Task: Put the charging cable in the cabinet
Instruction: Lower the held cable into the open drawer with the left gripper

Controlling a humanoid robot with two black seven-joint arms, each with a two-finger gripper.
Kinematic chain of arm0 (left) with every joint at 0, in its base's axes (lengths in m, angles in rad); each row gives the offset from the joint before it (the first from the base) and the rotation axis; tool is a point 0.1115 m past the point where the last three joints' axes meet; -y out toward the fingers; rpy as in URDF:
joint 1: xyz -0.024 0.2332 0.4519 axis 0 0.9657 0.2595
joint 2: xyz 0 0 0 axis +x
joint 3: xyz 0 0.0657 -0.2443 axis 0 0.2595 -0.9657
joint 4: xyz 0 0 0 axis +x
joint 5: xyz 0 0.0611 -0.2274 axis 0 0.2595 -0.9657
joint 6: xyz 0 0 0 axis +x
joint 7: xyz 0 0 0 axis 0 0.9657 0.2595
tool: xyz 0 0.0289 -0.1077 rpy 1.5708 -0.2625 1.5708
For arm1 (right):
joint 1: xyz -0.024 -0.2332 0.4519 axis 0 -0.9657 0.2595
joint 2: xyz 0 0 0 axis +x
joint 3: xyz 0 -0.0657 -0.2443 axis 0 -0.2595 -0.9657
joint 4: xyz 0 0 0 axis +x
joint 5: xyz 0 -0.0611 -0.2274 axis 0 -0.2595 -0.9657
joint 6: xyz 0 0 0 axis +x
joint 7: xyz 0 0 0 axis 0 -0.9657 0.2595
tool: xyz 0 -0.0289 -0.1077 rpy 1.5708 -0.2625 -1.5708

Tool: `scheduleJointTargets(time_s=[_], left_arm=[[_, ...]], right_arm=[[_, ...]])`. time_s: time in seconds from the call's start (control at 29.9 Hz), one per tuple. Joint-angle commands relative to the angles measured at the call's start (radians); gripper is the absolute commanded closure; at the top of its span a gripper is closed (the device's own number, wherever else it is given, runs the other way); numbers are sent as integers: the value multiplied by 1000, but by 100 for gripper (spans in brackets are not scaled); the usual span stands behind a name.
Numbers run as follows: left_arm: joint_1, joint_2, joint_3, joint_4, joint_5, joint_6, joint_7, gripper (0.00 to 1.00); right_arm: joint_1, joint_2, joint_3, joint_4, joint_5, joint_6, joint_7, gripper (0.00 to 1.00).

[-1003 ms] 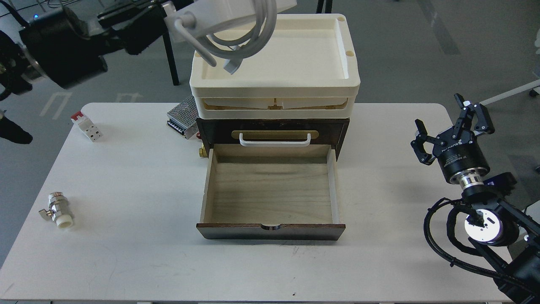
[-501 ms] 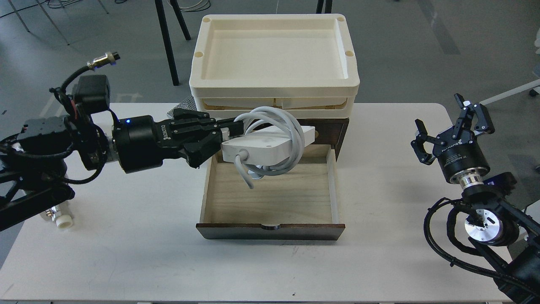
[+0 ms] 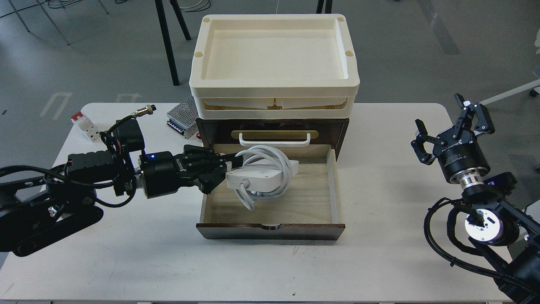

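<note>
The charging cable (image 3: 258, 176), a white square adapter with a thick white cord looped around it, is held in my left gripper (image 3: 223, 169). The gripper is shut on the adapter's left edge and holds it over the open drawer (image 3: 314, 198) of the dark brown cabinet (image 3: 341, 126). The drawer has a light wood floor. I cannot tell whether the adapter rests on the floor, or whether the cord's end reaches it. The closed drawer above has a brass plate and a white handle (image 3: 274, 139). My right gripper (image 3: 451, 122) is open and empty, raised at the table's right edge.
Cream plastic trays (image 3: 274, 90) are stacked on the cabinet. A perforated metal power-supply box (image 3: 182, 115) lies left of the cabinet. A small red-and-white block (image 3: 86, 125) sits at the table's far left. The white table (image 3: 379, 261) carries all of it. My left arm covers part of the left side.
My left gripper has carried the charging cable down from above the trays to in front of the cabinet, then lower toward the open drawer. The right arm has not moved.
</note>
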Motion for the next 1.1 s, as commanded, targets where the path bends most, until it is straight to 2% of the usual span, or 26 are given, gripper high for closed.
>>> scheduleJointTargets(time_s=[0.0,0.5,0.7,0.87,1.07], left_arm=[[9,-51,0,87,0,3,0,100],[36,-204,1,271,18,28,0,99],[62,-226,1,289,23,37,0,95],[64,-232,36,289,21,39,0,85],[64,-255,47,291,21,37,0,63]], right_arm=[[0,0,1,0,0,0,0,1],[0,0,1,0,0,0,0,1],[0,0,0,0,0,0,0,1],[0,0,1,0,0,0,0,1],[0,0,1,0,0,0,0,1]])
